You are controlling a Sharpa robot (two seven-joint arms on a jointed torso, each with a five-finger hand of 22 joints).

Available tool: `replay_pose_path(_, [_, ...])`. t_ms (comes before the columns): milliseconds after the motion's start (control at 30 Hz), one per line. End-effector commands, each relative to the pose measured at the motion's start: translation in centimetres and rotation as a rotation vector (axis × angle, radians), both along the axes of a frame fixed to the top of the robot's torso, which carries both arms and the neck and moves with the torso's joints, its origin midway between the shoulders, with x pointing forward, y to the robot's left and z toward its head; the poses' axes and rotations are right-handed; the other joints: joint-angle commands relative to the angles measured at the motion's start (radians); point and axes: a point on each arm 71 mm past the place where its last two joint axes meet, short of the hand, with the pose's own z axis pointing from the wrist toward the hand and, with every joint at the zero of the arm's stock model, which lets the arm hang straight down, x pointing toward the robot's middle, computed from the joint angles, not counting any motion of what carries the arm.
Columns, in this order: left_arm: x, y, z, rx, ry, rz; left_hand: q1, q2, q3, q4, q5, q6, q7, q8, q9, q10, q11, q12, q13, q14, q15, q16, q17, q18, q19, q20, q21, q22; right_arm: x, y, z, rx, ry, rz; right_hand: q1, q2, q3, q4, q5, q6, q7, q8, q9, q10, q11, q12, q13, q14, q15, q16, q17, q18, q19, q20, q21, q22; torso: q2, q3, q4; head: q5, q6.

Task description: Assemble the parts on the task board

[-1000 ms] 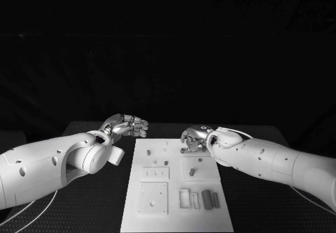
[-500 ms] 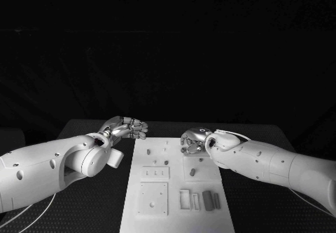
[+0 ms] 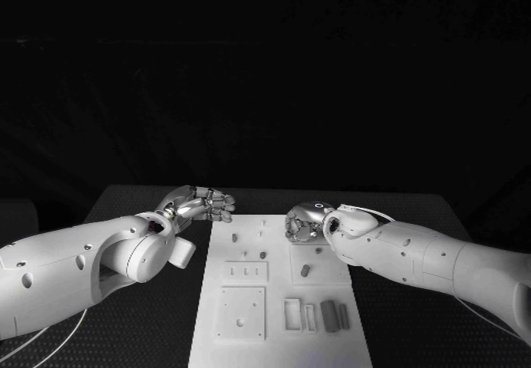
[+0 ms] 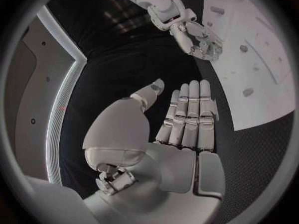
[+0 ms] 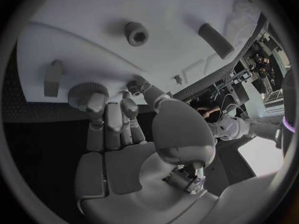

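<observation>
White and flat, the task board [image 3: 277,291] lies in the middle of the black table [image 3: 144,322], and every place below is given from it. The left hand [image 3: 202,204] hovers off the board's far left corner, over the bare table, with its fingers [image 4: 189,115] straight and pressed side by side and the thumb a little apart; it holds nothing. The right hand [image 3: 307,222] is at the board's far right corner, fingers curled down toward the surface. In the right wrist view its fingertips [image 5: 96,103] touch a round knurled part [image 5: 87,91] that stands near the board's edge, though whether the hand actually clamps that part I cannot tell. Close beside it on the board are a small block-shaped part [image 5: 53,77], a short ring-shaped part [image 5: 136,33] and a dark cylindrical part [image 5: 216,40] standing upright. Toward the near end of the board, a grey bar [image 3: 328,313] lies at the right side next to two slim rectangular frames [image 3: 292,314], with a square plate [image 3: 240,312] to their left.
</observation>
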Motion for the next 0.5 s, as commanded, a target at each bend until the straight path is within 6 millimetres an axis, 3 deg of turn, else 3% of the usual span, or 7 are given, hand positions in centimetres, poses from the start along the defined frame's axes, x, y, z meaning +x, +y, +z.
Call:
replay_pose_path(33, [-0.03,-0.19,0.07,-0.013,0.004,-0.017,-0.014,0.000,0.002,-0.005,0.006,-0.006,0.005,-0.005,-0.001,0.000,0.005,-0.006,-0.001,0.000,0.006,-0.006,0.002,-0.003,-0.003,0.007,-0.005,0.002,-0.09,0.25,-0.27,-0.011,0.022,0.012,-0.002,0.012,0.019,0.003,0.002,0.023,0.018,-0.005,-0.003,-0.057,0.017,0.005,-0.003,0.018,-0.008,0.007,0.000,0.070,-0.001,-0.011,-0.003,0.002,0.008,-0.0005,0.0010,0.000,0.001])
replay_pose_path(167, [0.05,-0.09,-0.04,-0.016,0.020,-0.017,-0.018,0.000,0.003,-0.005,0.006,-0.008,0.006,-0.007,-0.002,-0.001,0.006,-0.008,-0.001,0.000,0.006,-0.007,0.003,-0.003,-0.003,0.007,-0.006,0.002,-0.13,0.13,-0.31,-0.013,0.028,0.013,-0.014,0.020,0.049,0.004,0.002,0.034,0.016,-0.003,-0.002,-0.053,0.015,0.009,-0.006,0.024,-0.009,0.013,0.003,0.070,0.003,-0.012,-0.001,0.003,0.012,-0.0002,0.0000,0.008,-0.006])
replay_pose_path(433, [0.22,0.10,-0.15,-0.019,0.032,-0.010,-0.024,0.001,0.006,-0.008,0.006,-0.012,0.007,-0.010,-0.003,-0.005,0.008,-0.014,-0.002,-0.003,0.007,-0.011,0.005,-0.003,-0.005,0.008,-0.008,0.003,-0.17,-0.18,-0.35,-0.018,0.032,0.009,-0.029,0.028,0.082,0.000,0.002,0.071,0.003,0.013,0.006,-0.048,0.004,0.012,-0.013,0.027,-0.019,0.017,-0.003,0.070,0.006,-0.015,0.004,0.004,0.016,-0.0004,0.0003,-0.004,-0.004])
replay_pose_path(500, [0.24,0.18,-0.18,-0.024,0.039,-0.006,-0.025,0.001,0.006,-0.008,0.005,-0.012,0.007,-0.010,-0.003,-0.006,0.008,-0.014,-0.002,-0.003,0.007,-0.012,0.005,-0.004,-0.005,0.008,-0.008,0.003,-0.19,-0.11,-0.35,-0.019,0.032,0.012,-0.031,0.026,0.089,-0.001,0.002,0.082,-0.001,0.018,0.010,-0.047,0.000,0.012,-0.015,0.027,-0.023,0.018,-0.005,0.070,0.007,-0.016,0.004,0.004,0.019,0.0001,0.0008,-0.002,-0.002])
